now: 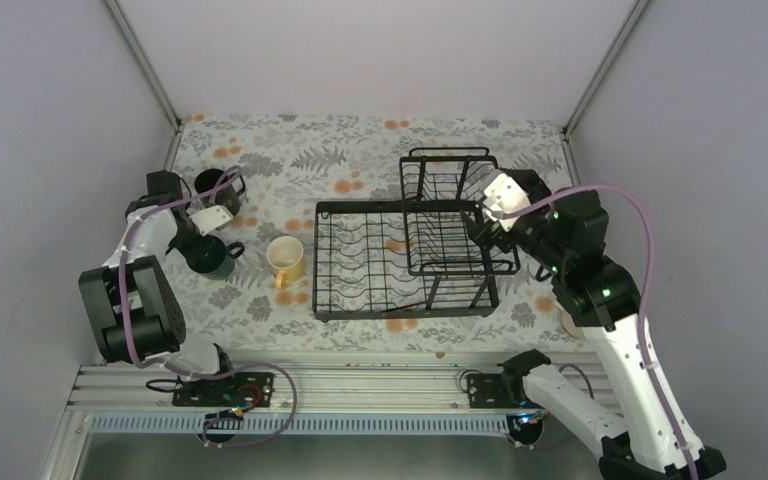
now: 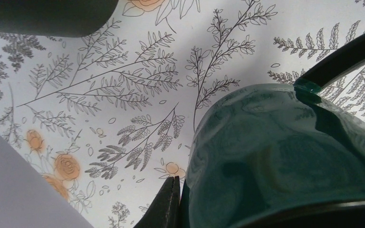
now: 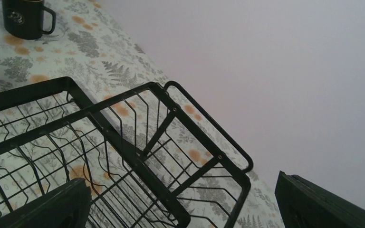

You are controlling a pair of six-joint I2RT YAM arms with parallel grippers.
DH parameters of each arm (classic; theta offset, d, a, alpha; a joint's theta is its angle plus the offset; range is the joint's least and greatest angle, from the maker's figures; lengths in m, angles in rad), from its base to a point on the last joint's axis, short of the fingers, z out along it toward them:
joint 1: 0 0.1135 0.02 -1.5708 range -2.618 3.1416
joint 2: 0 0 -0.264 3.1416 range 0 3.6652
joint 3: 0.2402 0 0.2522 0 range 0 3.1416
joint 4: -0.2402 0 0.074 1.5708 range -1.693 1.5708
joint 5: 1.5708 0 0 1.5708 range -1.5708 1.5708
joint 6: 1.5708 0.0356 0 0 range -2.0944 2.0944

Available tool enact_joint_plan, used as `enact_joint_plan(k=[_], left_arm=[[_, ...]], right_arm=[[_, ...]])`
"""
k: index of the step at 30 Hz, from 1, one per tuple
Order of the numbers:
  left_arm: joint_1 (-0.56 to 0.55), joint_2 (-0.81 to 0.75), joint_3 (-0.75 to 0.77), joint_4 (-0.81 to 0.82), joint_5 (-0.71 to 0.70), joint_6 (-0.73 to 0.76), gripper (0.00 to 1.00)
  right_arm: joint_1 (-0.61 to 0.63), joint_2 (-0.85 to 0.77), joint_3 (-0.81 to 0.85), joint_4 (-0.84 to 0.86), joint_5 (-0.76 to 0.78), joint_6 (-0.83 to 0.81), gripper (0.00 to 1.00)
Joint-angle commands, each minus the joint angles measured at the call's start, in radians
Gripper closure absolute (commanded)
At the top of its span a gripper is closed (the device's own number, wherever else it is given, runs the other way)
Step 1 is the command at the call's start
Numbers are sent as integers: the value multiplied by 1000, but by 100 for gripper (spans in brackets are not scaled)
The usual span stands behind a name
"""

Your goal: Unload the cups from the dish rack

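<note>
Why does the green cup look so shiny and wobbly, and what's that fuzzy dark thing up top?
Left wrist view: the teal mug is glossy and very close, so its side mirrors the leafy tablecloth in warped shapes; the dark blob at the top left is too out of focus to name. Top view: soft, even light, faint shadows.

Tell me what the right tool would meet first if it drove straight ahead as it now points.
Probably the raised basket of the black wire dish rack: its wires fill the gap between the right tool's open fingers. How far off it is remains unclear.
</note>
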Motion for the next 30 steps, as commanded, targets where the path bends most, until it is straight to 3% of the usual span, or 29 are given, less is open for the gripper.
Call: enact_joint_plan(k=[1, 11, 12, 15, 17, 18, 19, 26, 30], left_arm=[[2, 21, -11, 43, -9, -34, 98], [1, 37, -55, 102, -54, -56, 97], [1, 33, -59, 105, -54, -57, 92], [1, -1, -53, 100, -39, -67, 47], [0, -53, -34, 76, -14, -69, 26], [0, -77, -19, 51, 1, -68, 5], [0, -97, 0, 28, 15, -70, 1], [1, -269, 118, -104, 105, -134, 0], [3, -409, 103, -107, 168, -198, 0]], right_arm=[[-66, -74, -37, 63, -52, 43, 0], [-188, -184, -122, 61, -120, 91, 0], [-196, -192, -130, 60, -119, 96, 0], [-229, -219, -151, 49, -128, 106, 0], [-244, -238, -163, 43, -129, 111, 0], [-251, -248, -172, 44, -126, 112, 0], [-259, -258, -184, 48, -117, 113, 0], [-304, -330, -283, 71, -26, 125, 0], [-340, -377, -359, 88, 0, 146, 0]])
